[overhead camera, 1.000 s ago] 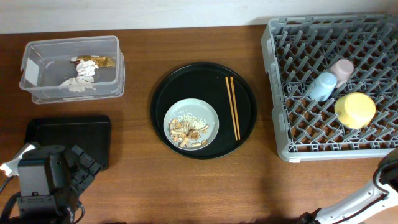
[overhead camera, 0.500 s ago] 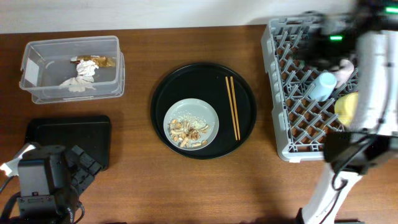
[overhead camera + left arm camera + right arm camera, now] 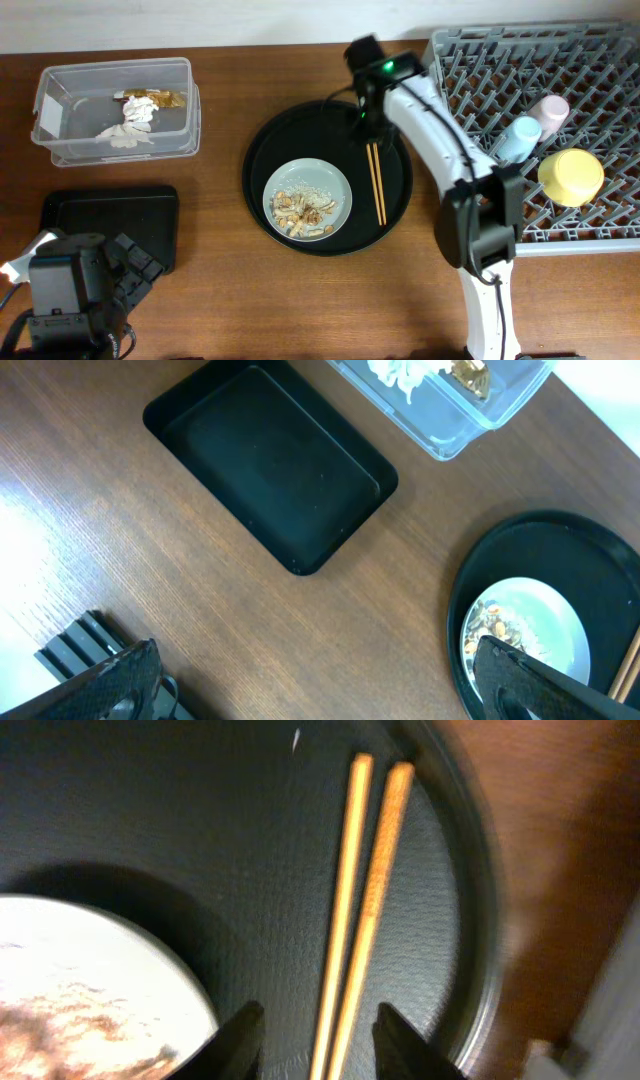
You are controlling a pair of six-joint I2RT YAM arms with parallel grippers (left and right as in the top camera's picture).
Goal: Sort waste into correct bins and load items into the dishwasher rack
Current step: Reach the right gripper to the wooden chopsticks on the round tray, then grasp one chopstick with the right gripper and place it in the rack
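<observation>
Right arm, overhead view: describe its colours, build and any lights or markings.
The right arm is made of slim white links connected by bulky black joint housings. Its wrist end is black, with a small green light lit on it. In the right wrist view, its two fingers look dark with angular tips. No lettering can be made out, but a black cable runs along the white links.

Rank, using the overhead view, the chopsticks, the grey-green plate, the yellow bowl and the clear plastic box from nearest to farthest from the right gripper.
1. Chopsticks: directly below the right gripper, on the round black tray.
2. Plate: on the same tray, to the left.
3. Yellow bowl: in the rack, far right.
4. Clear box: far left, at the back.
</observation>
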